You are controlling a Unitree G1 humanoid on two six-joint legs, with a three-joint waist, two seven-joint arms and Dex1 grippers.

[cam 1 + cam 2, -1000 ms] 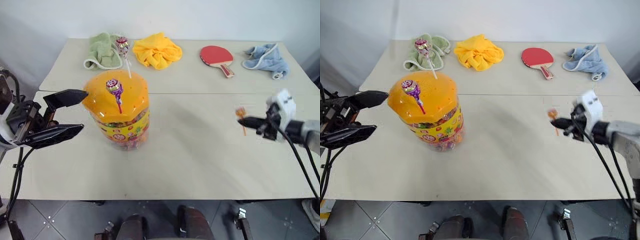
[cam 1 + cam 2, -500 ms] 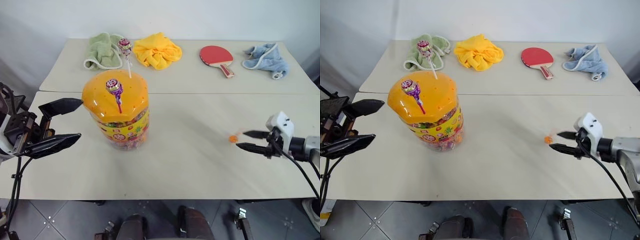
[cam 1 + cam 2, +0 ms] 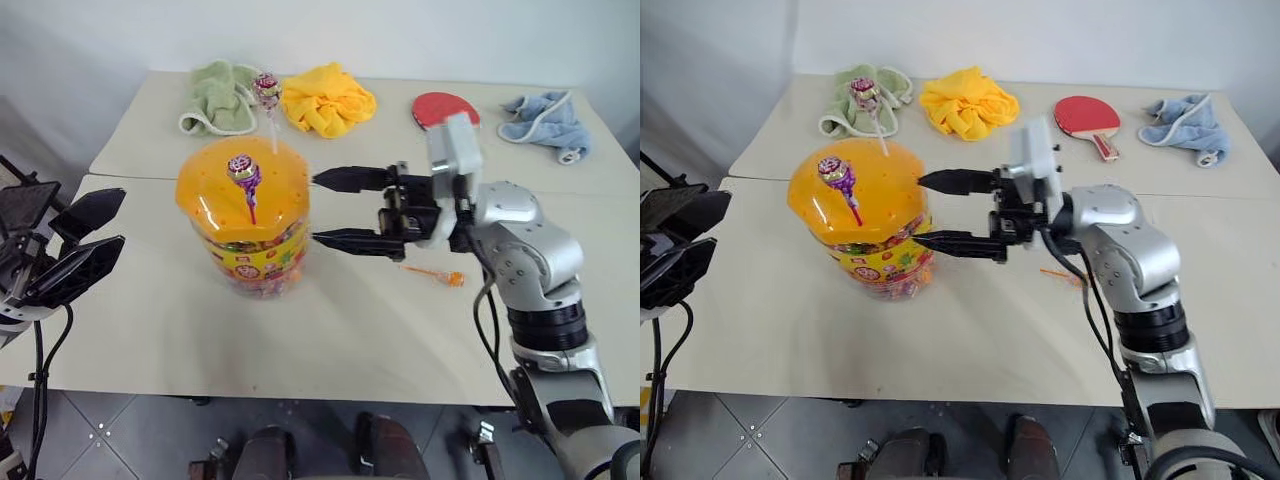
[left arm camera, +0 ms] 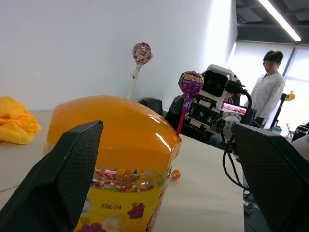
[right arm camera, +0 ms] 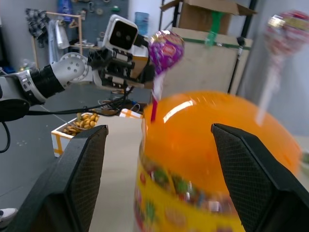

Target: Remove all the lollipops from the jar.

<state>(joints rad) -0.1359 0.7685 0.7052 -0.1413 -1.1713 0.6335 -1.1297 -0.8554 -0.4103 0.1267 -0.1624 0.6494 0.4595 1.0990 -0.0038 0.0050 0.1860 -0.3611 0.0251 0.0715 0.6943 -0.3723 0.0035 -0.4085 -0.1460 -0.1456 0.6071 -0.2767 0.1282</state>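
Left eye view shows the jar (image 3: 248, 232) near the left of the table (image 3: 330, 330), with two lollipops in its orange lid: a purple one (image 3: 242, 168) at the front and a pink one (image 3: 266, 87) on a white stick at the far edge. An orange lollipop (image 3: 452, 278) lies on the table to the right. They look light, their sticks thin and bendable, so pinching a stick just under the candy seems safest. The right gripper (image 3: 328, 208) hovers beside the lid, jaws apart and empty. The left gripper (image 3: 90, 237) waits left of the jar, jaws apart. Cloths and a paddle (image 3: 440, 106) lie far off, out of the way.
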